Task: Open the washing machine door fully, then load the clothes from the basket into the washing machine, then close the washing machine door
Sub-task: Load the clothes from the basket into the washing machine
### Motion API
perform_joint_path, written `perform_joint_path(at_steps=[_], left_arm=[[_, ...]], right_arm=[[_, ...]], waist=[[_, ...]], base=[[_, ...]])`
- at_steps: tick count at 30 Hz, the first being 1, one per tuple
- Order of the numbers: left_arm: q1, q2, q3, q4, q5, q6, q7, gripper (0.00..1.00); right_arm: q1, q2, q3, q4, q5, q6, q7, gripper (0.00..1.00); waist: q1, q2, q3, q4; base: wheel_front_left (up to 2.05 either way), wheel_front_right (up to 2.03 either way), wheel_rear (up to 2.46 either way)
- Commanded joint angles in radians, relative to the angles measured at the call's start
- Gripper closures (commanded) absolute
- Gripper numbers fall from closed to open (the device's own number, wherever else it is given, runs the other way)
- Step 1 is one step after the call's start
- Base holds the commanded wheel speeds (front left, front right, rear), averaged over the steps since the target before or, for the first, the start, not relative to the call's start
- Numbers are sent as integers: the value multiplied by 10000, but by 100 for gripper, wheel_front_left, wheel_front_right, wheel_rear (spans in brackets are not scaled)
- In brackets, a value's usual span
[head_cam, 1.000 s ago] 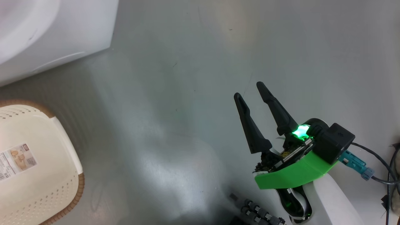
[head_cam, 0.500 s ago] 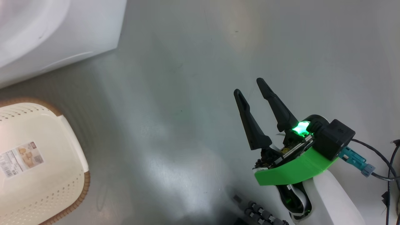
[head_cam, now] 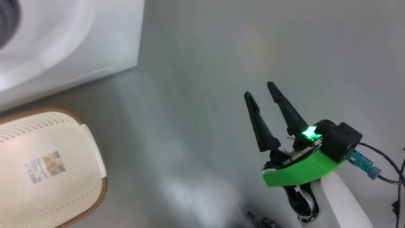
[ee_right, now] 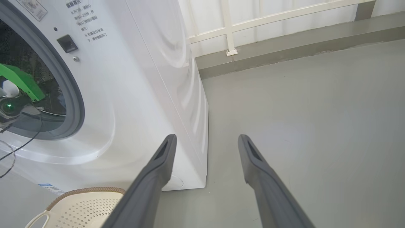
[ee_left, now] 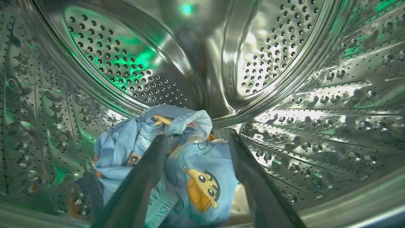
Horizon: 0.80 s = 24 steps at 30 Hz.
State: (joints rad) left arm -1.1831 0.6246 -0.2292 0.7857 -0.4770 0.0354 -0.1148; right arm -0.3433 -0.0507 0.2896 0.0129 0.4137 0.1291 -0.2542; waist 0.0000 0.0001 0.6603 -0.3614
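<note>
Left gripper (ee_left: pixel 197 134), fingers spread, over crumpled soft blue clothes (ee_left: pixel 202 177) in the perforated steel drum (ee_left: pixel 126 63); right gripper (head_cam: pixel 259 89) fingers released.

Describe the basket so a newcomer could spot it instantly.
Start at the white washing machine. On the grey floor before its front sits the basket, a cream rounded tub. Unlike the smooth machine, it is perforated, brown-rimmed, with a paper sticker inside.

washing machine drum (ee_left: pixel 284 63): glossy perforated steel | clothes (ee_left: pixel 202 171): soft cloth | basket (head_cam: pixel 63 196): matt perforated plastic | floor (head_cam: pixel 205 63): smooth
</note>
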Motion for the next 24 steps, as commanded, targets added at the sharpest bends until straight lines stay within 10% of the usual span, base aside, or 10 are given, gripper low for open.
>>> perform_joint_path(at_steps=[1, 24], left_arm=[[657, 459, 318, -634, -138, 201, -221, 0], [9911, -1009, 603, -8732, -317, 3654, -1048, 0]], right_arm=[[426, 5, 82, -166, -176, 16, -76, 0], [1573, 5, -926, 430, -1568, 16, -33, 0]], waist=[[0, -1, -447, 329], [0, -1, -3037, 2130]], base=[[0, 0, 0], [0, 0, 0]])
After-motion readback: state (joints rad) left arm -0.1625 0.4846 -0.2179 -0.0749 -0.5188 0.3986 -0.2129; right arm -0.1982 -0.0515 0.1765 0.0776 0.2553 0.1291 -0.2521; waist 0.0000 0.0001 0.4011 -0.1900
